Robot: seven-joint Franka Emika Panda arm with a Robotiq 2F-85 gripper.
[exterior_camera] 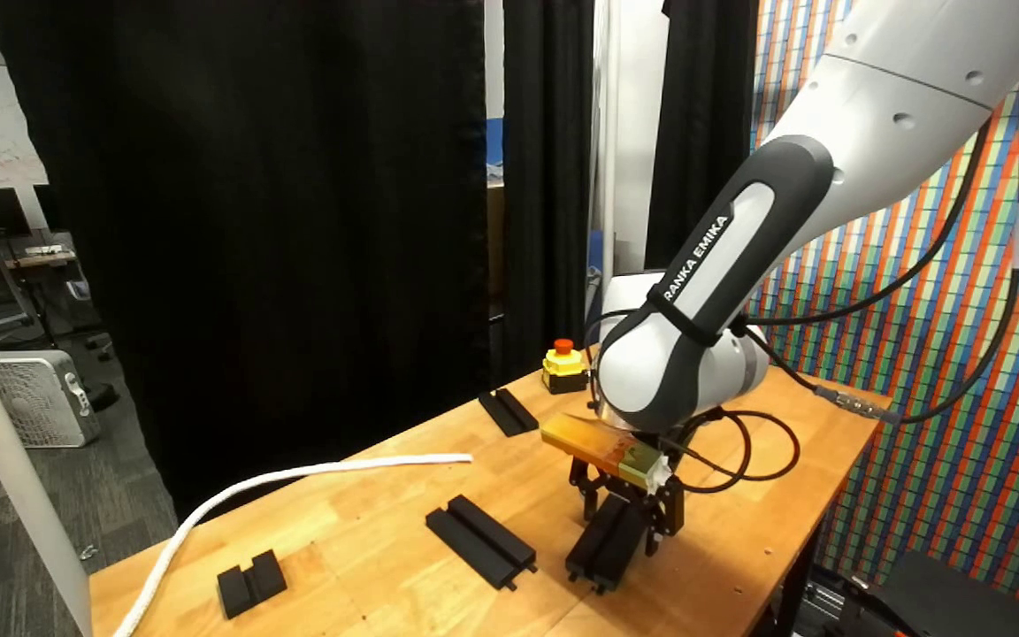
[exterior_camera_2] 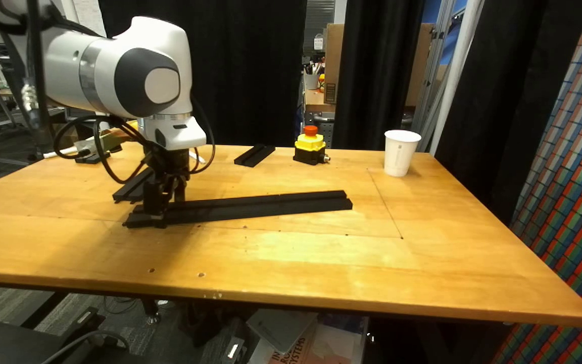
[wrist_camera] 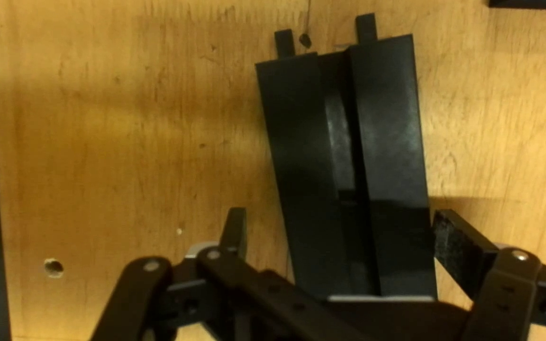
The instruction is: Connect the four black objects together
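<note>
Wrist view: the claw [wrist_camera: 339, 232] is spread wide, on both sides of a black strip [wrist_camera: 346, 161] on the desk [wrist_camera: 131, 156]. A black bar [exterior_camera: 481, 541] lies near it. In an exterior view, a white cup [exterior_camera_2: 400, 154] stands upright, its inside hidden. Far back, a pot [exterior_camera_2: 311, 81] has thin sticks [exterior_camera_2: 313, 67] in it.

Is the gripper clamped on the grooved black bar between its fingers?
No, the wrist view shows wooden tabletop between one finger and the grooved black bar.
</note>
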